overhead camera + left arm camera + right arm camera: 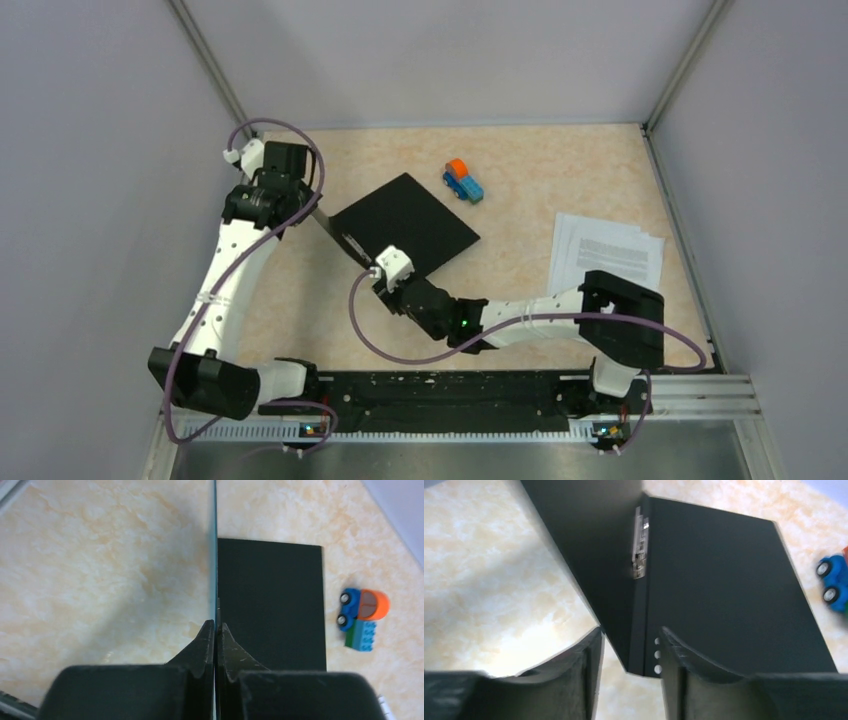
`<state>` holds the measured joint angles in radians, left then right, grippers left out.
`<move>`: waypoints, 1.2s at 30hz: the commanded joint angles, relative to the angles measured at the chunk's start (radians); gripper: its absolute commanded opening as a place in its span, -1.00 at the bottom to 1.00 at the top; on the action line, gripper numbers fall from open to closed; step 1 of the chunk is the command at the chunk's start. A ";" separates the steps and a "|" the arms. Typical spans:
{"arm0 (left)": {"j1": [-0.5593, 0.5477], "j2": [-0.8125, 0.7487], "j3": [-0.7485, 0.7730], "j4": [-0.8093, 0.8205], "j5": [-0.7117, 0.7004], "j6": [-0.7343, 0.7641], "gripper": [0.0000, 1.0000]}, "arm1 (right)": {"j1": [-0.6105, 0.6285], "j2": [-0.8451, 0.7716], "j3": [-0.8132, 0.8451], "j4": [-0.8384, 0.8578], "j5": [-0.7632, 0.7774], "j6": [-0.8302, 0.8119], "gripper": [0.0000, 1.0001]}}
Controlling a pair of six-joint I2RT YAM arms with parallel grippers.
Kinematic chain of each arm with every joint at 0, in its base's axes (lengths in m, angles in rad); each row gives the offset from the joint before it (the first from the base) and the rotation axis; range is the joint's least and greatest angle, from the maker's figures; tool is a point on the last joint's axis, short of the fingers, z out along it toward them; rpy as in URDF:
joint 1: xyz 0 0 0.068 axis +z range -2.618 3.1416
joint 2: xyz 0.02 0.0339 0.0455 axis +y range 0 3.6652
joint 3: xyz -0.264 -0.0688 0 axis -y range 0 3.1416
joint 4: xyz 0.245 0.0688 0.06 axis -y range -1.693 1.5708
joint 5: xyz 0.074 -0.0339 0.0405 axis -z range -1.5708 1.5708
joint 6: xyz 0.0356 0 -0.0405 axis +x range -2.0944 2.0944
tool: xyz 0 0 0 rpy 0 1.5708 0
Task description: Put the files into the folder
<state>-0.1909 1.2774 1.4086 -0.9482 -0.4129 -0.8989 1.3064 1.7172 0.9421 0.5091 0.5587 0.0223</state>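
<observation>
The folder (420, 225) is laid open, black inside up, on the worktop (560, 160) left of centre. Its cover (589, 540) is stood near vertical, pinched edge-on by the left pincer (216, 627), which is closed thin on it. The right pincer (631, 630) is parted narrowly, with the spine's near corner seen between its fingers, apparently ungripped. The files (605, 255) are seen flat on the worktop well to the right, untouched; nothing is loaded yet. Risks as judged: the cover is held by a small bite on a thin edge, so it could slip out and flop shut if tugged. The folder could be dragged or spun if the right pincer is pulled away while snagged on the spine. Sheet edges could be caught on the metal clip (639, 545) at insertion. The toy truck (463, 181), near the folder's far side, could be knocked if the folder is shoved.
</observation>
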 commanded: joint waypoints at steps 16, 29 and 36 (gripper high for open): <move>0.011 -0.147 -0.150 0.266 0.501 0.402 -1.00 | -0.080 -0.437 -0.006 -0.554 -0.099 0.294 0.79; 0.011 -0.163 -0.343 0.497 0.629 0.294 -1.00 | -0.566 -0.294 0.075 -0.653 -0.316 0.464 0.59; 0.011 -0.164 -0.460 0.621 0.550 0.250 -1.00 | -0.645 -0.187 0.144 -0.679 -0.370 0.456 0.57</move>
<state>-0.1814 1.1378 0.9901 -0.4664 0.1795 -0.5972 0.6788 1.5040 1.0153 -0.1585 0.2398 0.4683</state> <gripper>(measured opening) 0.024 0.787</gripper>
